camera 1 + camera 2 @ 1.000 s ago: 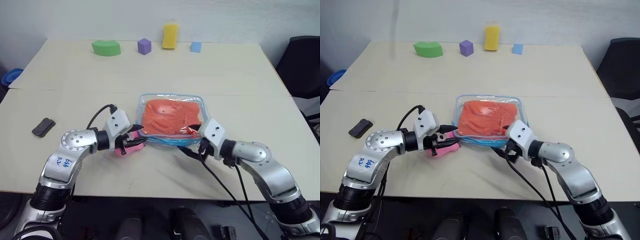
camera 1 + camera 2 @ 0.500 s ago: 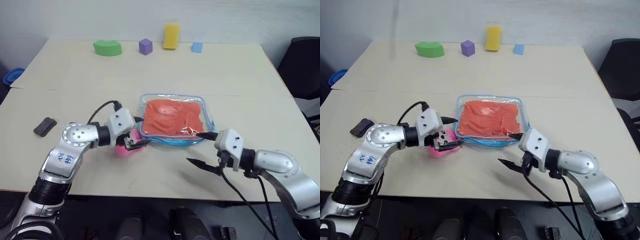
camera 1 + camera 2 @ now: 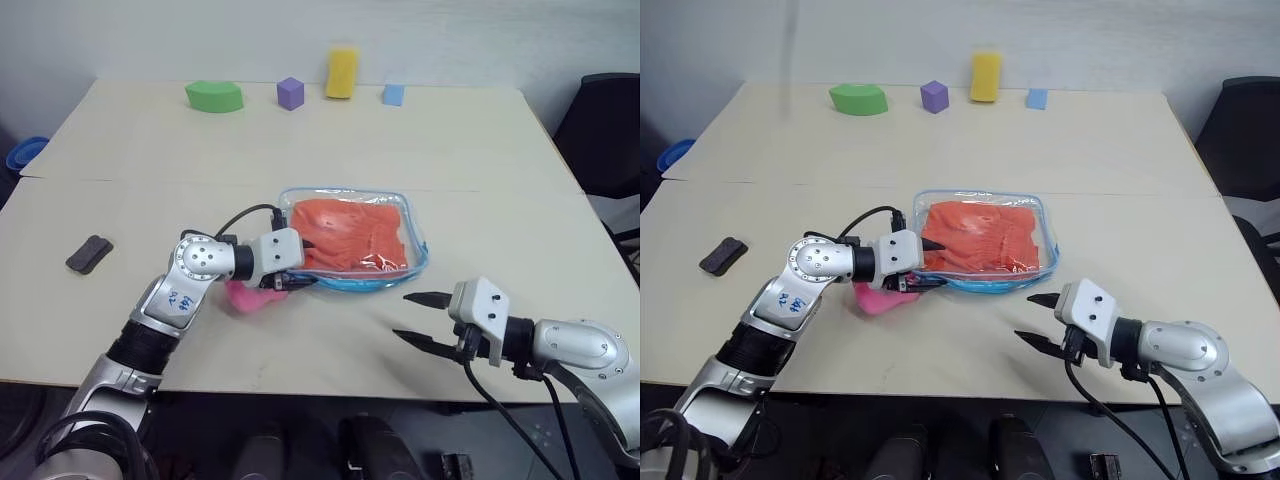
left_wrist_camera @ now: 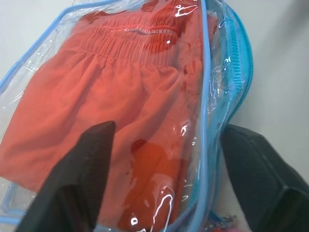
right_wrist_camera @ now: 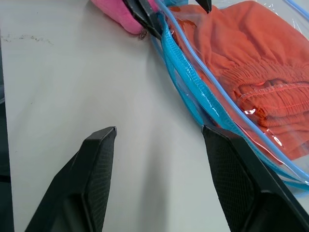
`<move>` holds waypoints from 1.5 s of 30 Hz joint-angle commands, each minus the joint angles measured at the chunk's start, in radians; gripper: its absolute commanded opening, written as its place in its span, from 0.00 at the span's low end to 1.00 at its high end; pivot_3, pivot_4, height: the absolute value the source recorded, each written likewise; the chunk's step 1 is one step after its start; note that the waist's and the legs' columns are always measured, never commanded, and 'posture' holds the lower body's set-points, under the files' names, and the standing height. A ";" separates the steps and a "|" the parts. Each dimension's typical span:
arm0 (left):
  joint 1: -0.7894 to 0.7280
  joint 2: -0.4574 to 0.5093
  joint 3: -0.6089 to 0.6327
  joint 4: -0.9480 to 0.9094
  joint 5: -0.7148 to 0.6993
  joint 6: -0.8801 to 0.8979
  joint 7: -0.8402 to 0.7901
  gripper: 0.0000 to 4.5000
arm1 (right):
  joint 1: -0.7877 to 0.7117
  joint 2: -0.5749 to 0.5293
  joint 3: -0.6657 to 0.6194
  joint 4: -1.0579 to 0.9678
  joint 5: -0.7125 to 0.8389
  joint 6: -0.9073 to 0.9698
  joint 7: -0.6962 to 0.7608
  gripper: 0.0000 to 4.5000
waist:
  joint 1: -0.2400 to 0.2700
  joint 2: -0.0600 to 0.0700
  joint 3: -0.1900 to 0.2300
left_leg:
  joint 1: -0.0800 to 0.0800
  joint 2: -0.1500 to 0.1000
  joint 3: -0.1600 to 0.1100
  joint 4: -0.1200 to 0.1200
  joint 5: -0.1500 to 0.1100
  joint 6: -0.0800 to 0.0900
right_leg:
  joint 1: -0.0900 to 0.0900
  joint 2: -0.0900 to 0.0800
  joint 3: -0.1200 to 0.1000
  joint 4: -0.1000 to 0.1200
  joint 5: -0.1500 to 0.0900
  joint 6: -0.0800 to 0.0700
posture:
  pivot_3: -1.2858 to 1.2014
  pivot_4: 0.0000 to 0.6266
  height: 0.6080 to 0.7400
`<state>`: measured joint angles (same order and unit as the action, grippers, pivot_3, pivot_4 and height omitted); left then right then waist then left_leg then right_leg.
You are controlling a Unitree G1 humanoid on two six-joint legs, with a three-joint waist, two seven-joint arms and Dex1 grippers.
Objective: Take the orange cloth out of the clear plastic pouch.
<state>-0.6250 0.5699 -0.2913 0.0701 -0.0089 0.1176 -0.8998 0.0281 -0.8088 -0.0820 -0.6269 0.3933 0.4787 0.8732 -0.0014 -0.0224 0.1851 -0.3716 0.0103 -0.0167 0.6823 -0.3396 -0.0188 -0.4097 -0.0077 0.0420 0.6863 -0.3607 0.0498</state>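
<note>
We see one pale surface [image 3: 480, 150] carrying everything. Near its middle lies one clear plastic pouch [image 3: 418, 246] with one orange cloth [image 3: 350, 232] inside it. One pink plush charm [image 3: 243, 297] sits at the pouch's front left corner. Our left hand [image 3: 298, 262] is at that same corner, its fingers [image 4: 82, 174] spread either side of the pouch's edge, not closed on it. Our right hand [image 3: 420, 318] hovers open near the front edge, apart from the pouch. Along the far edge stand four foam blocks: one green [image 3: 213, 96], one purple [image 3: 290, 93], one yellow [image 3: 342, 71], one blue [image 3: 392, 95]. One small dark object [image 3: 88, 253] lies near the left edge.
</note>
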 commanded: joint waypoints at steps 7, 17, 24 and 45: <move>-0.016 -0.058 0.109 -0.081 -0.148 0.187 -0.009 0.11 | -0.093 0.018 0.103 0.037 -0.084 -0.073 -0.018 0.64 | -0.001 0.000 0.000 | 0.000 0.000 0.000 0.000 0.000 0.000 | 0.000 0.000 0.000 0.001 0.000 0.000 | 0.52 0.24 1.00; 0.022 -0.081 0.129 -0.175 -0.160 0.285 0.042 0.10 | -0.366 0.164 0.277 0.277 -0.210 -0.115 -0.054 0.91 | -0.003 0.000 0.000 | 0.000 0.000 0.000 0.001 0.002 -0.004 | -0.001 0.000 0.000 0.001 0.000 0.000 | 0.52 0.24 1.00; 0.065 -0.074 0.109 -0.226 -0.136 0.275 0.063 0.10 | -0.479 0.248 0.313 0.405 -0.249 -0.114 -0.069 0.99 | -0.003 0.000 0.000 | -0.001 0.000 0.000 0.001 0.003 -0.005 | -0.002 0.000 0.000 0.002 0.000 0.000 | 0.52 0.24 1.00; 0.017 -0.091 0.132 -0.221 -0.146 0.287 0.065 0.10 | -0.578 0.267 0.420 0.602 -0.517 -0.373 -0.136 0.62 | -0.005 0.000 0.000 | -0.001 0.000 0.000 0.001 0.003 -0.005 | -0.002 0.000 0.000 0.002 0.000 0.000 | 0.52 0.24 1.00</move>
<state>-0.5871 0.4827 -0.1876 -0.1185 -0.1288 0.4016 -0.8408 -0.5322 -0.5459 0.3358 -0.0256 -0.0889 0.1582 0.7601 -0.0064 -0.0224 0.1851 -0.3724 0.0103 -0.0162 0.6829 -0.3371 -0.0233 -0.4119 -0.0079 0.0421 0.6882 -0.3607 0.0497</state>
